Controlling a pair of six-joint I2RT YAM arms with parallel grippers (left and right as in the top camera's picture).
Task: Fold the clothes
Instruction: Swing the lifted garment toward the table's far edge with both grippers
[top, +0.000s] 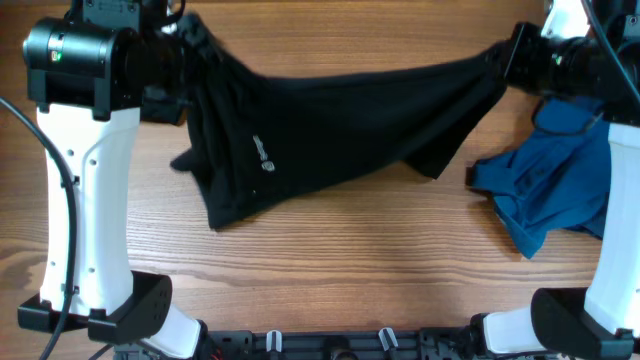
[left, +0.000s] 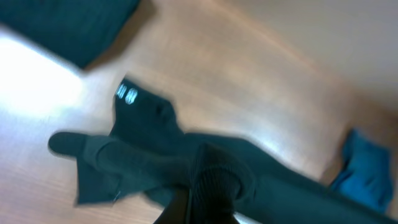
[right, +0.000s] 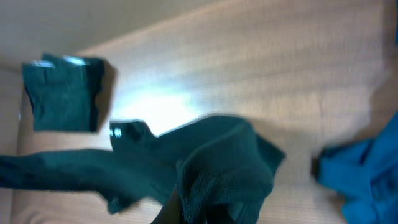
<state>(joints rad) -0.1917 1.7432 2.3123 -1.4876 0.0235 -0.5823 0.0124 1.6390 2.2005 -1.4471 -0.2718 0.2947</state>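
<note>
At the far left of the counter (top: 330, 290), the left hand (top: 188, 45) is clamped tight on a bunched edge of the black shirt (top: 340, 125). The shirt stretches across the far side, its white chest mark (top: 263, 155) toward the left. The right hand (top: 505, 62) is closed on the shirt's other end. A crumpled blue garment (top: 555, 185) lies on the right, nearer than that hand.

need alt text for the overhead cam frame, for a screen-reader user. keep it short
A black shirt with a small white chest mark is stretched between two robot arms over a wooden table, with the left gripper and right gripper each shut on one end of it. A crumpled blue garment lies on the table by the right arm.
</note>
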